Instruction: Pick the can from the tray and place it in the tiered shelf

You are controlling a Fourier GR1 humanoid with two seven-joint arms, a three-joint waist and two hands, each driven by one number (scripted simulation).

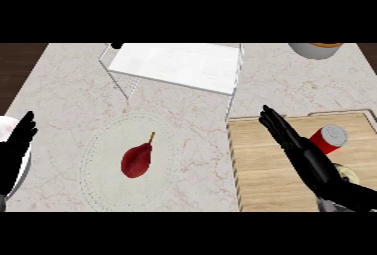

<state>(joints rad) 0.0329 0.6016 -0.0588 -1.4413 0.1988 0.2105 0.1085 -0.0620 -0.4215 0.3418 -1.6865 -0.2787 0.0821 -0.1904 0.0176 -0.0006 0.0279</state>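
A red can [328, 139] with a silver top lies on the wooden tray [265, 179] at the right. My right hand [305, 154] stretches over the tray with straight fingers, just left of the can and beside it. The white tiered shelf [177, 63] with thin metal legs stands at the back middle of the counter. At the left edge my left hand [16, 149] rests open, fingers up.
A pale round placemat lies under a dark red pear-shaped fruit [137, 159] in front of the shelf. A grey pot [316, 50] stands at the back right. Something pale and round [347, 174] peeks out on the tray behind my right hand.
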